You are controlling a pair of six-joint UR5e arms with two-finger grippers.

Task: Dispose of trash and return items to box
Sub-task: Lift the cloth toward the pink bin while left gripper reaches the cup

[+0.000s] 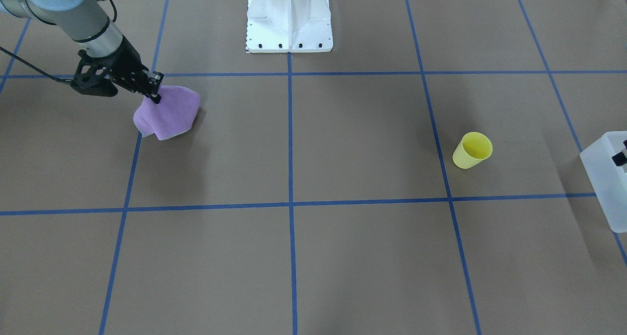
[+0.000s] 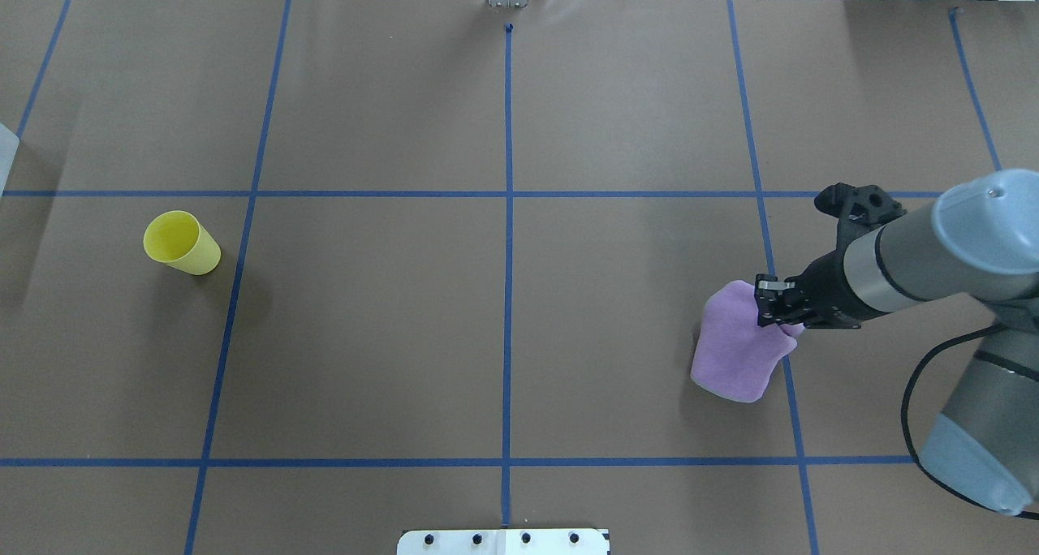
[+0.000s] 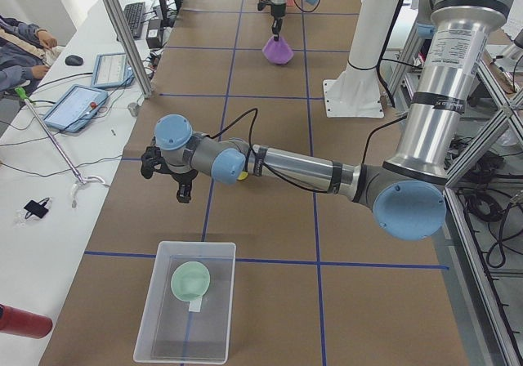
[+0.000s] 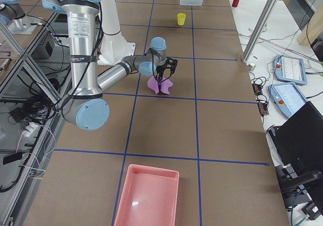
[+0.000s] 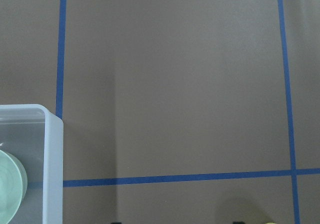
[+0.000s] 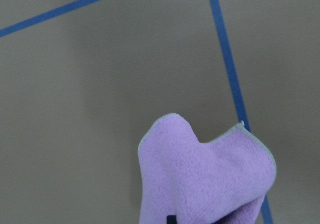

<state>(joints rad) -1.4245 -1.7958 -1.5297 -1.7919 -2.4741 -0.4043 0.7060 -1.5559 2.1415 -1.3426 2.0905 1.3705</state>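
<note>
My right gripper (image 2: 771,310) is shut on a purple cloth (image 2: 737,346) and holds it by its top, its lower edge at the table; the cloth also shows in the front view (image 1: 170,113) and the right wrist view (image 6: 200,179). The mint-green bowl (image 3: 190,280) lies inside the frosted box (image 3: 196,245), and shows in the left wrist view (image 5: 10,186). My left gripper (image 3: 181,193) hovers empty beside the box (image 5: 54,164), its fingertips far apart at the wrist view's bottom edge. A yellow cup (image 2: 181,243) stands upright.
The white robot pedestal (image 1: 289,16) stands at mid-table. A pink tray (image 4: 146,195) sits at the table's end on my right. A red bottle (image 3: 20,321) stands beside the box. Tablets and operators are at the far side bench.
</note>
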